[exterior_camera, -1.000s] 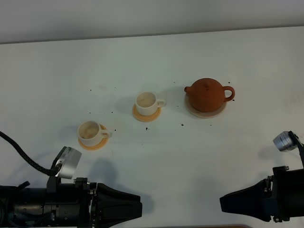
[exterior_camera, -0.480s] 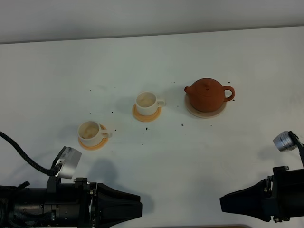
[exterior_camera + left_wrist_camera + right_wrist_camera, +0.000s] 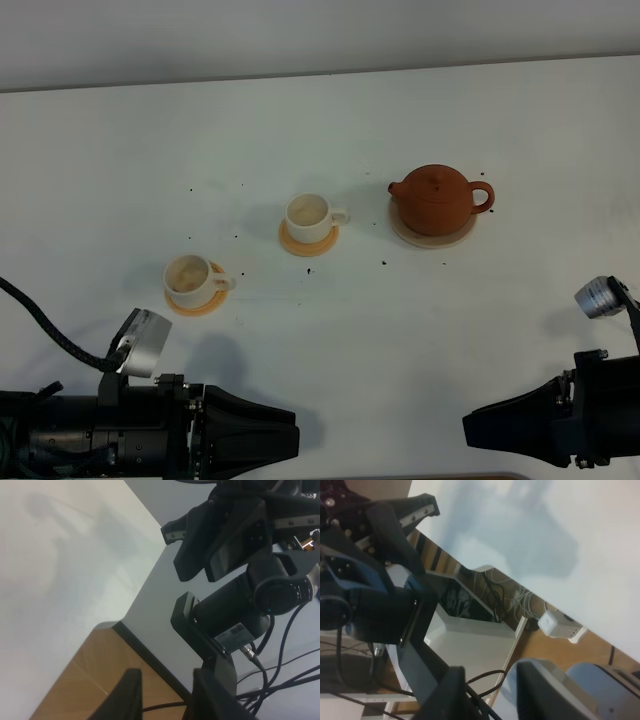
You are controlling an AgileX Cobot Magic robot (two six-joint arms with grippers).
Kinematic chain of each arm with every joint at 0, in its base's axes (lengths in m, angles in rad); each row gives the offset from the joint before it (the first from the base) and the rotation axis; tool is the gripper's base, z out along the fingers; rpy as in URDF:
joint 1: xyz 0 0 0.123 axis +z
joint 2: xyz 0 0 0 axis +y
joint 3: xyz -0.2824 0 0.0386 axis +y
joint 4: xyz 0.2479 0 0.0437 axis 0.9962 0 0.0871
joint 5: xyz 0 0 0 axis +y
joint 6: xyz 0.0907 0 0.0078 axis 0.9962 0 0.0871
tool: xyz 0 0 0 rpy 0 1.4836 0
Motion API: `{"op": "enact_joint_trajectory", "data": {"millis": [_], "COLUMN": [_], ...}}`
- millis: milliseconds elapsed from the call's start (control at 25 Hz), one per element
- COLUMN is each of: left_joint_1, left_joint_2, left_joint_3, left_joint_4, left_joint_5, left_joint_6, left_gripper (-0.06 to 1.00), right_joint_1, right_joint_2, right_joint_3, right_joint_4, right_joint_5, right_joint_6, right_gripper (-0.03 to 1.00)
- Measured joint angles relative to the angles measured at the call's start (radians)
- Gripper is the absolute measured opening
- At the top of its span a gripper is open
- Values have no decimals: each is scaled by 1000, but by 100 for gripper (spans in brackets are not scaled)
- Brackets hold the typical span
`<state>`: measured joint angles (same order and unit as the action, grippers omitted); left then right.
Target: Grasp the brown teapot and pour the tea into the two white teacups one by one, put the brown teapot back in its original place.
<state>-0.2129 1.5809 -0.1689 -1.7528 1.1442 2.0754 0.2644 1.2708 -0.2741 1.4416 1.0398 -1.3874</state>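
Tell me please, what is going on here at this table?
Nothing is being handled at this moment. The left gripper and the right gripper are both at the near edge of the table, open and empty, apart from the tea things. The brown teapot sits with its lid on, on the beige coaster. To its left, the farther teacup and the nearer teacup each stand on an orange coaster. The teapot is not yet grasped.
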Motion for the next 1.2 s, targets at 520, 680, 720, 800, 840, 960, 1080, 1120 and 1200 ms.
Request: {"op": "enact_joint_trajectory", "data": {"millis": [520,680,720,800,840,960,1080,1120,1200], "left_joint_1": [0,0,0,0,0,0,0,0,0], "left_joint_2": [0,0,0,0,0,2,3,4,5], "left_joint_3": [0,0,0,0,-3,-37,-114,-144,-210], "left_joint_4": [0,0,0,0,0,0,1,1,3], "left_joint_5": [24,22,22,22,21,11,-1,-10,-39], "left_joint_6": [-66,-117,-121,-123,-124,-138,-182,-204,-251], "left_gripper": [25,25,25,25,25,25,25,25,25], "right_joint_1": [0,0,0,0,0,0,0,0,0], "right_joint_2": [0,0,0,0,0,0,0,0,0], "right_joint_3": [0,0,0,0,0,-14,-51,-66,-94], "right_joint_4": [0,0,0,1,1,1,3,3,3], "right_joint_5": [1,-7,-8,-11,-17,-37,-59,-70,-98], "right_joint_6": [-29,-30,-30,-30,-30,-30,-25,-18,5], "right_gripper": [24,24,24,24,24,24,24,24,24]}}
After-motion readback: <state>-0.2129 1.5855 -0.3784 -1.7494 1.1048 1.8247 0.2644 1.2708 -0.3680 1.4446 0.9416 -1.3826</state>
